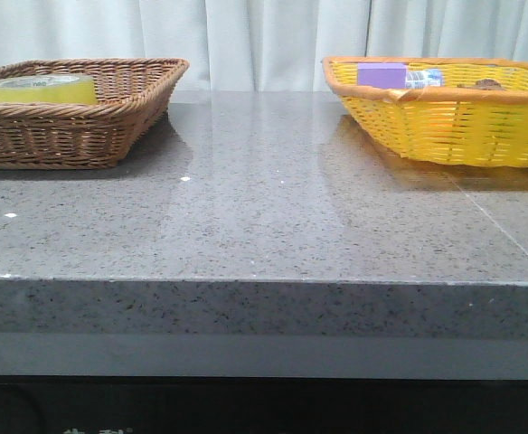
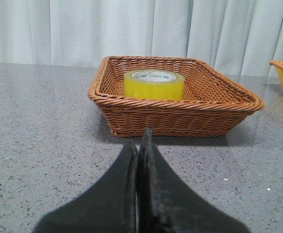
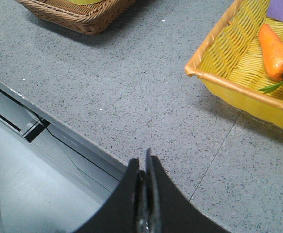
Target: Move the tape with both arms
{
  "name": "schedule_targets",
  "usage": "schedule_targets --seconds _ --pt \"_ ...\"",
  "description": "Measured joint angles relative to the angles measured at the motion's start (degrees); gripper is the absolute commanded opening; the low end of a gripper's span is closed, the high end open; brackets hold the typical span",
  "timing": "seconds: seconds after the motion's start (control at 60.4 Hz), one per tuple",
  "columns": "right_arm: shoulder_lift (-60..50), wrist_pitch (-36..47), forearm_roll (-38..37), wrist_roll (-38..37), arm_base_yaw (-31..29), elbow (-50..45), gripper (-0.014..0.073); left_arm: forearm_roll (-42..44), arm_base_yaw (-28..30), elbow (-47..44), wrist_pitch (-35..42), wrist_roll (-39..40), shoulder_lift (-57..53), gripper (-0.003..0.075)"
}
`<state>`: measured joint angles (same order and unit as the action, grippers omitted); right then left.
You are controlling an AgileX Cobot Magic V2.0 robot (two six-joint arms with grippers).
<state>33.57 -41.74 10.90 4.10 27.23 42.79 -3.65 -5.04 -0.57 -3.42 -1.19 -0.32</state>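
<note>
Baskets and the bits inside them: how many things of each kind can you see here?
Baskets: 2, the brown basket and the yellow basket
Tape rolls: 1, the tape in the brown one
Purple boxes: 1, the purple box in the yellow one
Carrots: 1, the carrot in the yellow one
Bottles: 1, the bottle in the yellow one
Total: at least 6

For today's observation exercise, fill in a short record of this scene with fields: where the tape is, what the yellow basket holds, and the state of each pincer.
tape: yellow roll lying flat inside the brown wicker basket, on the robot's left side of the table
yellow basket: holds a purple box, a bottle and a carrot
left pincer: shut, empty, short of the brown basket
right pincer: shut, empty, near the table's front edge
table: grey speckled stone
</note>
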Motion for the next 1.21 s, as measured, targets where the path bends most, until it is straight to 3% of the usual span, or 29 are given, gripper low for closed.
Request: schedule_targets --seconds 0.447,0.745,1.208 --pt "0.0 0.0 0.0 0.1 0.0 0.0 -0.0071 0.7 0.0 0.0 0.0 1.2 0.0 -0.0020" --pt "0.0 0.0 0.0 0.1 0.0 0.0 -0.0071 -3.3 0.0 0.0 0.0 -4.4 0.0 -0.0020" --pt "0.0 0.0 0.0 0.0 0.0 0.0 -0.0071 -1.8 0.0 0.0 0.0 -3.0 0.0 -0.0020"
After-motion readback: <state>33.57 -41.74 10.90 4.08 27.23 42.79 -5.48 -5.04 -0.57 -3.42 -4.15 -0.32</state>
